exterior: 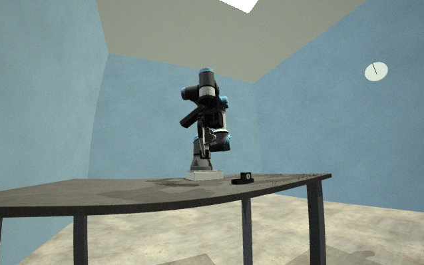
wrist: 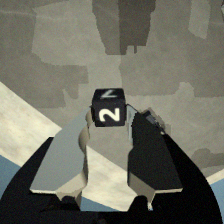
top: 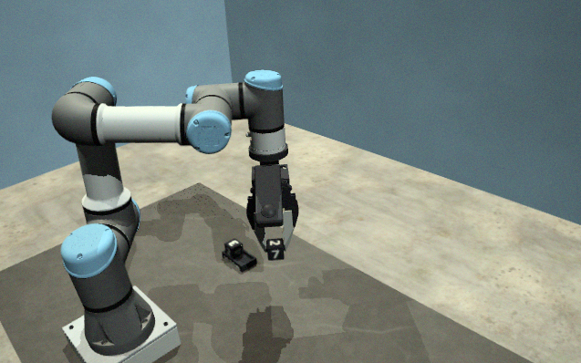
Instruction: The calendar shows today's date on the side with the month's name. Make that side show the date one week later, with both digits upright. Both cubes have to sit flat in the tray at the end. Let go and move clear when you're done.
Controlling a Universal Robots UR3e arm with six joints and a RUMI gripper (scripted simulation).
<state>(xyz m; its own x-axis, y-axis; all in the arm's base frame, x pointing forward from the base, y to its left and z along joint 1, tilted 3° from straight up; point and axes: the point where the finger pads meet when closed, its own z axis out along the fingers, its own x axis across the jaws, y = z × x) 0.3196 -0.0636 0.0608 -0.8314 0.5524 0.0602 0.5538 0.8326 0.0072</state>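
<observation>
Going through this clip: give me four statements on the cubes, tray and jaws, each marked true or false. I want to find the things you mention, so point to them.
1. The gripper's jaws are closed on a black cube with white digits (top: 274, 249) (wrist: 109, 109). True.
2. That held cube is resting on the grey tabletop (top: 328, 315) (exterior: 126, 196). False: it is held up in the air.
3. A second black cube with white digits (top: 233, 247) (exterior: 245, 176) sits on the small black tray (top: 247, 261) (exterior: 237, 182). True.
4. The held cube shows a 5 and a 9. False: a 2 and a 7.
</observation>
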